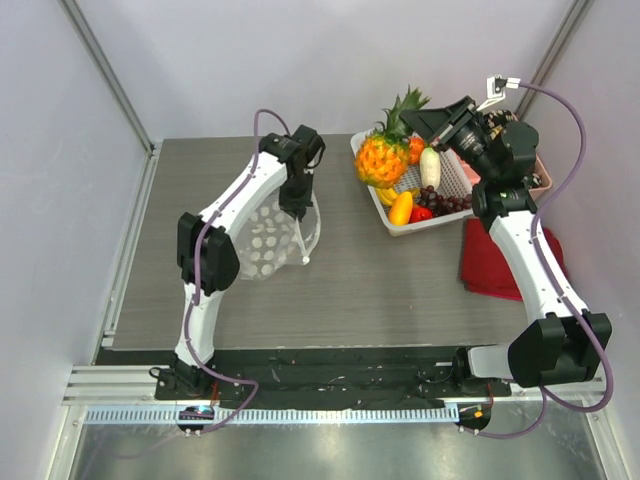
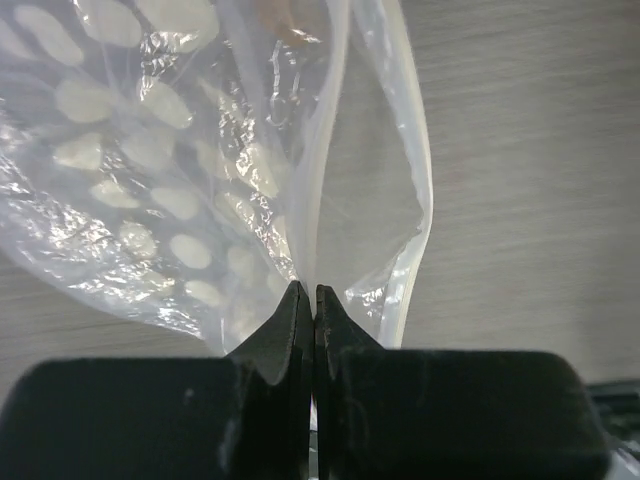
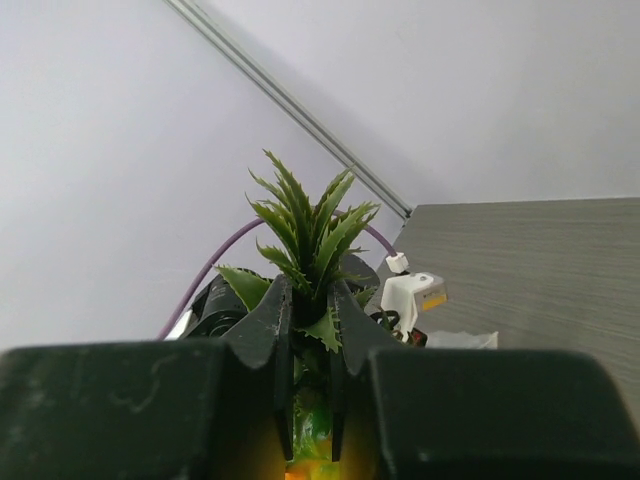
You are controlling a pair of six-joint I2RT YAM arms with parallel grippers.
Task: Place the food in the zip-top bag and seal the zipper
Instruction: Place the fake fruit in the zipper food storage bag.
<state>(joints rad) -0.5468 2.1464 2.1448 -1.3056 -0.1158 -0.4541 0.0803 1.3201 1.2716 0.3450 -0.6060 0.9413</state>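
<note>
Top external view shows the right gripper (image 1: 432,124) clenched on the green crown of the toy pineapple (image 1: 381,161), which hangs over the far-left corner of the white mesh basket (image 1: 452,178). The right wrist view confirms this, with the jaws pinched on the leaves. Well apart to the left, the zip-top bag (image 1: 268,240) lies on the table, and the left gripper (image 2: 307,291) is clamped on one lip of its mouth beside the zipper (image 2: 327,150).

As I judge it, the pineapple should travel across and go in body first. The opening looks narrow for so bulky a fruit, so the left arm would do well to lift its lip higher and spread the mouth.

The basket holds a white radish (image 1: 430,167), dark grapes (image 1: 447,203), a yellow-orange fruit (image 1: 401,208) and a red piece (image 1: 421,214). A faint orange blur shows through the bag, but I cannot tell what it is.
</note>
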